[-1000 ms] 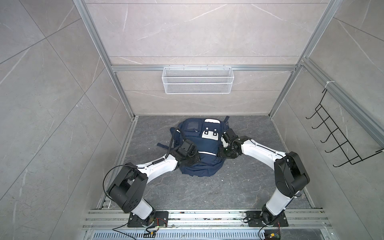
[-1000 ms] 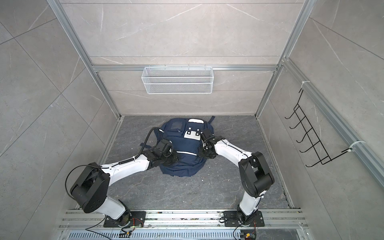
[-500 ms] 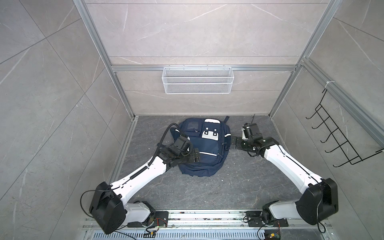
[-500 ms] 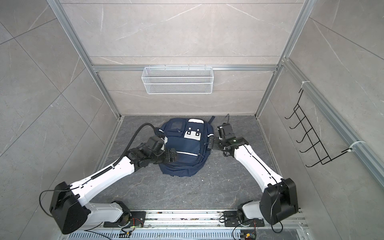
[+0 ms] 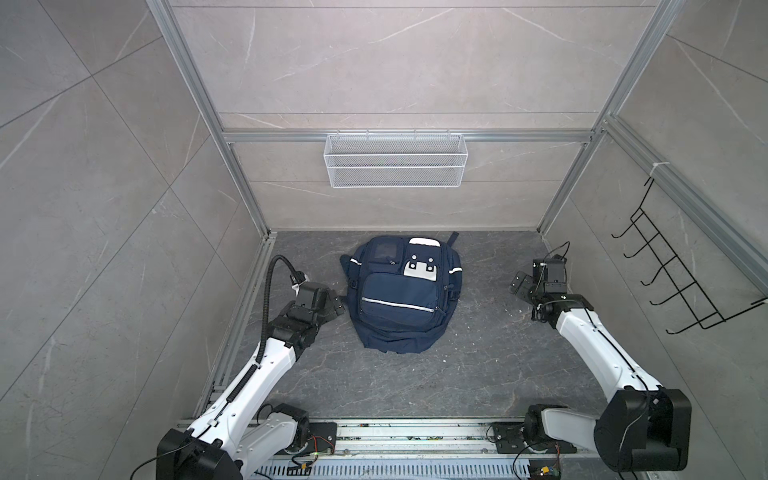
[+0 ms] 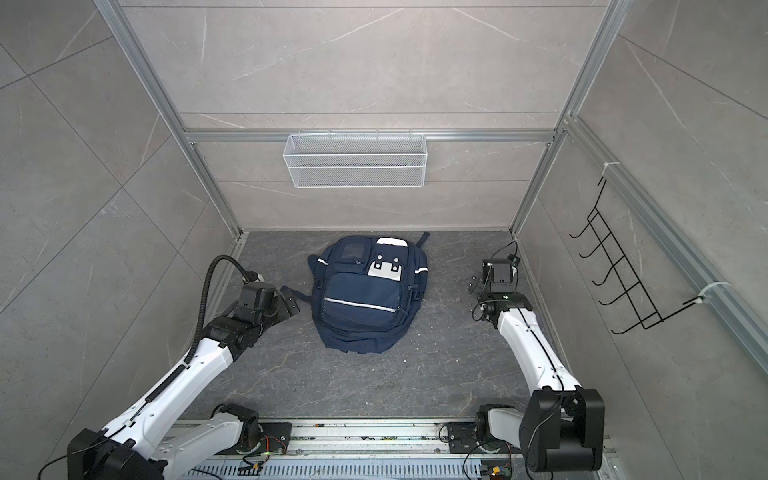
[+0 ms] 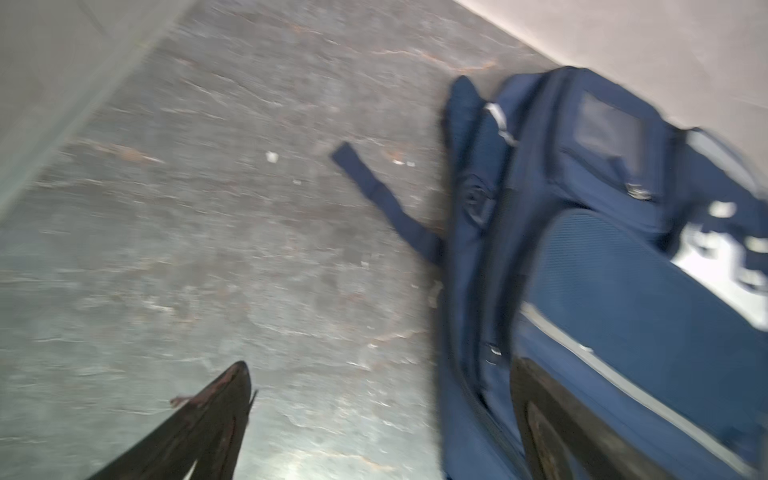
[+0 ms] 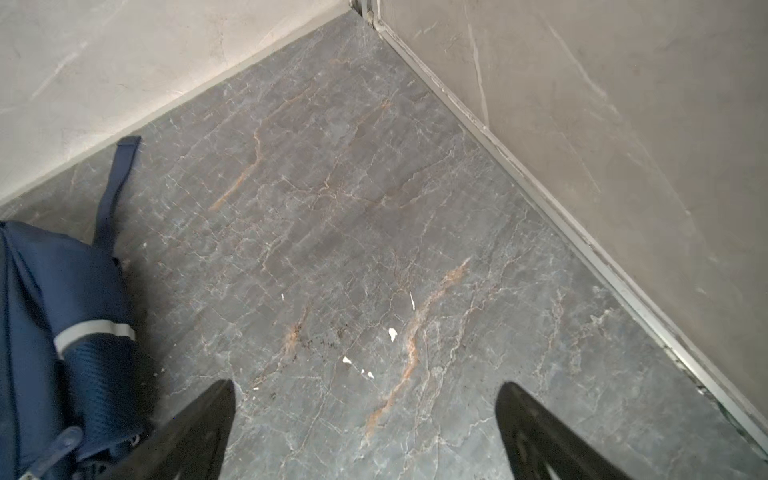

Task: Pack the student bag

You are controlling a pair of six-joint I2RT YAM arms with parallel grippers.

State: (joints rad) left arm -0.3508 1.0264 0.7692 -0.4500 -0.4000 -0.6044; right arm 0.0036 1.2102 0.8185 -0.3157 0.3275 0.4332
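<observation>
Having just let go and backed off, the left gripper (image 5: 332, 302), jaws spread wide and empty, sits just beside the student bag (image 5: 399, 299), with the equally spread, empty right gripper (image 5: 519, 284) well apart on its other side, leaving the bag flat on the floor (image 5: 478, 374), pockets up and seemingly packed.

left arm (image 5: 257, 382) and right arm (image 5: 594, 345): white shells, black joints, black base plates (image 5: 508, 441) on the silver rail (image 5: 415, 432). far from the rail, a ribbed black hose (image 5: 267, 299) follows the left arm.

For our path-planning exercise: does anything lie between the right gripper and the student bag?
Nothing visible does: only bare floor lies between the open, empty right gripper and the student bag.
</observation>
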